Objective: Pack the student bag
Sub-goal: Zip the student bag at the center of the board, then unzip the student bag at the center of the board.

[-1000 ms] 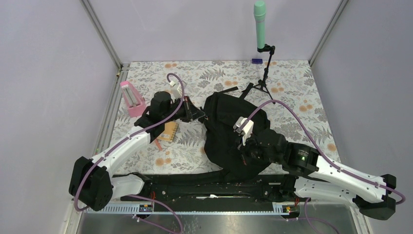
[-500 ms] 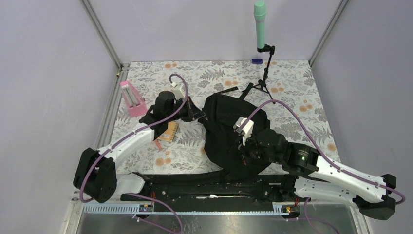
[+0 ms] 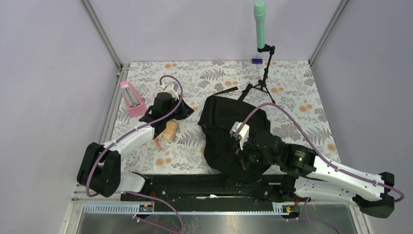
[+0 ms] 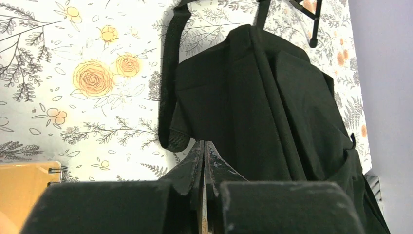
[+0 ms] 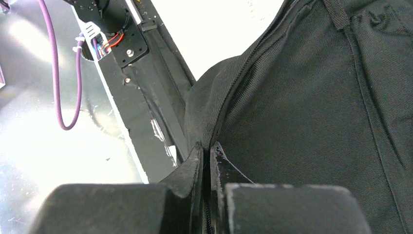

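While the student bag (image 3: 229, 122) lay as a slumped black heap in the middle of the floral table (image 3: 302, 97), zipped or folded over so that none of its lining showed, you were, by my reading, at the opening step and not yet packing. It looked soft and crumpled, with a zipper seam (image 5: 251, 68) curving along its near edge and one long strap (image 4: 168, 73) trailing flat on the cloth at its far side. Your right gripper (image 5: 207, 148) sat at that near edge with its fingers pressed together, and the seam ran straight into them, so it appeared to be pinching the bag's zippered rim, though whether it had the pull itself or only fabric could not be told. Your left gripper (image 4: 204, 148) hung just left of the bag above the cloth, fingers closed on nothing. Farther left, well apart from the bag, the orange spiral notebook (image 3: 169, 130) and a pink case (image 3: 131, 97) waited outside it. The next move probably called for drawing the rim along the zipper's curve, and for spreading the left fingers to hold the limp fabric so that the bag would not simply drag.
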You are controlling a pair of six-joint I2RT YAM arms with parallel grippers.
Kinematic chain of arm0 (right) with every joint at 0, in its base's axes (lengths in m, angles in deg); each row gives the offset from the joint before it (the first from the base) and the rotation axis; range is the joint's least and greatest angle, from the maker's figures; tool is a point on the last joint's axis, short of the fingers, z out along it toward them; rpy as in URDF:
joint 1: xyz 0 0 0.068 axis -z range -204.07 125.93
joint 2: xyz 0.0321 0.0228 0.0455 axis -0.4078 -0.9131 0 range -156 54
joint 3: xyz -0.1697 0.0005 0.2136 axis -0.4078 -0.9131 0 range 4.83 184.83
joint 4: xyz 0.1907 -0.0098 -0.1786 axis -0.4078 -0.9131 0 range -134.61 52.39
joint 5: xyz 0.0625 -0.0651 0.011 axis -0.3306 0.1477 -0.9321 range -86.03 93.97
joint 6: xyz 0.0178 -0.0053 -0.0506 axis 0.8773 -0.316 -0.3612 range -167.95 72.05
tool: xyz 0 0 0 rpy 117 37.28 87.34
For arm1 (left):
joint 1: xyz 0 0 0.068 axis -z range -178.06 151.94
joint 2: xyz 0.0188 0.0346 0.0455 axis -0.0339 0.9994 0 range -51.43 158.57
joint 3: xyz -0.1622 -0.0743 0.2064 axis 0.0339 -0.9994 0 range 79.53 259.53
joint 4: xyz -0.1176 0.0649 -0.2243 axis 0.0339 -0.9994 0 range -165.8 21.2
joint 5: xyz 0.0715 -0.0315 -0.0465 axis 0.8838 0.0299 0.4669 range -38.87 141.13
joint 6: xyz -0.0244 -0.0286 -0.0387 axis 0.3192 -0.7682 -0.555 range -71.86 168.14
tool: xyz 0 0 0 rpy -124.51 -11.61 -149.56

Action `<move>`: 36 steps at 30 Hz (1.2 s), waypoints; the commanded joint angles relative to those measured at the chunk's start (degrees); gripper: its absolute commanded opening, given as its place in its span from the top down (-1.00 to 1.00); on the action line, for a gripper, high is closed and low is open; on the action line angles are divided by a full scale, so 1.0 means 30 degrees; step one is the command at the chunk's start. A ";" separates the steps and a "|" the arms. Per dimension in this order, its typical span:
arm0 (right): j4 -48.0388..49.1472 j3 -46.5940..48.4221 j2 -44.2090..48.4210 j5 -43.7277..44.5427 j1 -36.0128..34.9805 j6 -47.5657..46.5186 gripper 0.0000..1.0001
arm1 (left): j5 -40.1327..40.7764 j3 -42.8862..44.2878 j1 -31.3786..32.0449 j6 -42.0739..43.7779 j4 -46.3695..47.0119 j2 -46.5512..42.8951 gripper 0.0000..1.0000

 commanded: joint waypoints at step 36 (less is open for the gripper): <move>0.0011 -0.0599 -0.2749 0.5090 0.8254 0.4165 -0.68 | 0.6564 -0.3051 1.2911 -0.0859 0.2859 -0.6454 0.01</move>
